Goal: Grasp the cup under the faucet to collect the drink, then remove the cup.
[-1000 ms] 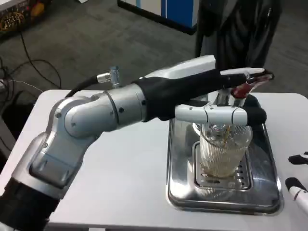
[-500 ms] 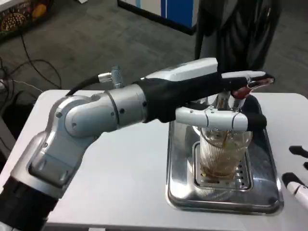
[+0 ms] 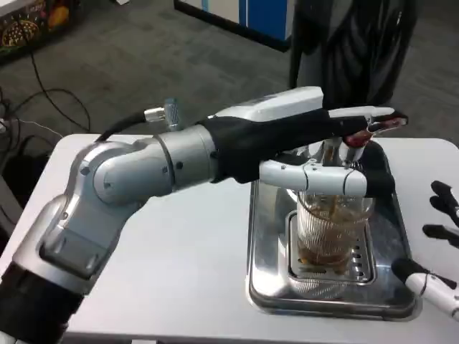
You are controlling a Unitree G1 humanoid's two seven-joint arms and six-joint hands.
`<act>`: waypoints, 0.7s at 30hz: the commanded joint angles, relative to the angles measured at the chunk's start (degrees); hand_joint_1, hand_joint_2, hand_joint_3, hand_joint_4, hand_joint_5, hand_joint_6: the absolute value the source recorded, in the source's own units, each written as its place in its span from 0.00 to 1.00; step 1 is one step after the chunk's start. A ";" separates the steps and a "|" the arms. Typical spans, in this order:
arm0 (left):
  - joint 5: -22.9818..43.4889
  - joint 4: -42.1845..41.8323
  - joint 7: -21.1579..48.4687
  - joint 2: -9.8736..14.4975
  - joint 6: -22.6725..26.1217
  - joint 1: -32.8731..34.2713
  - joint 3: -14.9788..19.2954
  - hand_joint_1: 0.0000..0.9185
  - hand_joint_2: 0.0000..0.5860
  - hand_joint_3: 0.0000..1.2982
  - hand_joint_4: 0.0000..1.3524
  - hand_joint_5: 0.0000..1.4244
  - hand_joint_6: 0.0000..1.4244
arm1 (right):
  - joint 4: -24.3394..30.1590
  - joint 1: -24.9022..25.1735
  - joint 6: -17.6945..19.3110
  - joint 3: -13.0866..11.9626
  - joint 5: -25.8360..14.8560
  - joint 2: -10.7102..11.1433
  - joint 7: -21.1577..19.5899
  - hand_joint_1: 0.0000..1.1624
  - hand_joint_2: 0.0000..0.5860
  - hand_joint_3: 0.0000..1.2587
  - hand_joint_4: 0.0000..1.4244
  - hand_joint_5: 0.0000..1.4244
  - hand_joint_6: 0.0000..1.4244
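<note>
A clear ribbed cup (image 3: 331,233) stands upright on the grate of a steel drip tray (image 3: 269,287), under the faucet (image 3: 343,149). Brown drink lies in the cup's bottom and a thin brown stream runs into it. My left arm reaches across from the left. My left hand (image 3: 315,129) holds the faucet's red-tipped handle (image 3: 361,136), with upper fingers laid over it and one white and black finger (image 3: 323,175) crossing in front of the cup's rim. My right hand (image 3: 429,281) hangs at the right edge beside the tray, fingers apart, holding nothing.
The tray sits on the right half of the white table (image 3: 179,272). Behind the table is grey carpet with cables at the left, and the dispenser's black body stands at the far side.
The cup has gained brown drink at its bottom. My right hand has come up and leftward toward the tray, fingers spreading. My left arm has barely moved.
</note>
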State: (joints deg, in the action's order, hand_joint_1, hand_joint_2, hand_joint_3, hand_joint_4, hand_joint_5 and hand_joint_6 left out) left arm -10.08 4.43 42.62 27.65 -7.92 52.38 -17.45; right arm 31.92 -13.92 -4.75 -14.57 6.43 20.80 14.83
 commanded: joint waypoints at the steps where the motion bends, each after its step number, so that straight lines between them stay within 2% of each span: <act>1: -1.14 -0.16 3.26 0.47 -0.56 -0.85 -2.23 0.00 0.19 0.07 0.00 0.05 0.13 | -0.28 0.97 1.37 1.32 0.51 -1.22 -1.77 0.49 0.36 0.00 0.00 0.10 0.02; 12: -1.05 -0.85 3.34 1.06 -0.32 -1.00 -2.04 0.00 0.19 0.07 0.00 0.05 0.12 | -2.92 4.28 -0.28 6.26 3.10 -3.10 -3.92 0.55 0.34 0.00 0.00 0.07 0.00; 21: -1.05 -0.99 3.55 1.27 -0.39 -1.09 -2.03 0.00 0.20 0.07 0.00 0.05 0.11 | -5.37 7.18 -1.76 8.56 3.56 -3.82 -4.51 0.59 0.31 0.00 0.00 0.06 0.00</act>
State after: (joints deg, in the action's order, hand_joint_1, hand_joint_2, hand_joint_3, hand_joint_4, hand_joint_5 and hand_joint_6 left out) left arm -10.09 3.71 42.85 28.46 -7.97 52.38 -17.29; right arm 27.23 -7.60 -6.00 -6.48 9.78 17.67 11.20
